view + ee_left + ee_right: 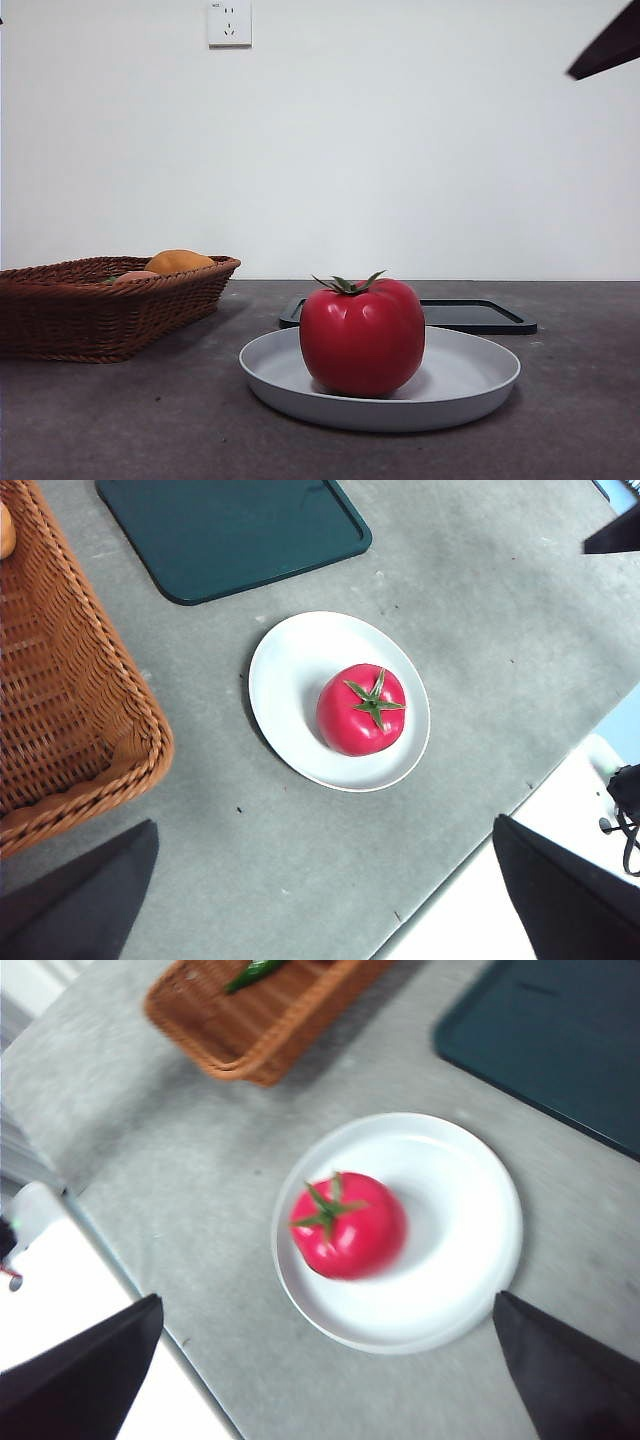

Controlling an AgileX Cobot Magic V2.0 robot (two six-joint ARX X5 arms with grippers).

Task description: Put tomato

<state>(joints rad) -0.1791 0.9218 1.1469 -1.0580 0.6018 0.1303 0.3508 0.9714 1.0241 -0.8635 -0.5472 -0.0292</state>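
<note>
The tomato (362, 336) is glossy red with a green star-shaped stem. It sits upright on a pale round plate (470, 375) in the middle of the grey table. It also shows in the left wrist view (361, 709) and in the right wrist view (348, 1224). My left gripper (323, 825) is open and empty, high above the table, off to one side of the plate (285, 680). My right gripper (326, 1298) is open and empty, high above the table, off to the right of the plate. Neither touches the tomato. One arm's black tip (607, 48) shows at the top right of the front view.
A brown wicker basket (100, 305) stands at the left, holding an orange-yellow fruit (178, 262), a peach-pink fruit (133, 277) and something green (255, 972). A dark flat tray (480, 315) lies behind the plate. The table's near edge (470, 850) runs close to the plate.
</note>
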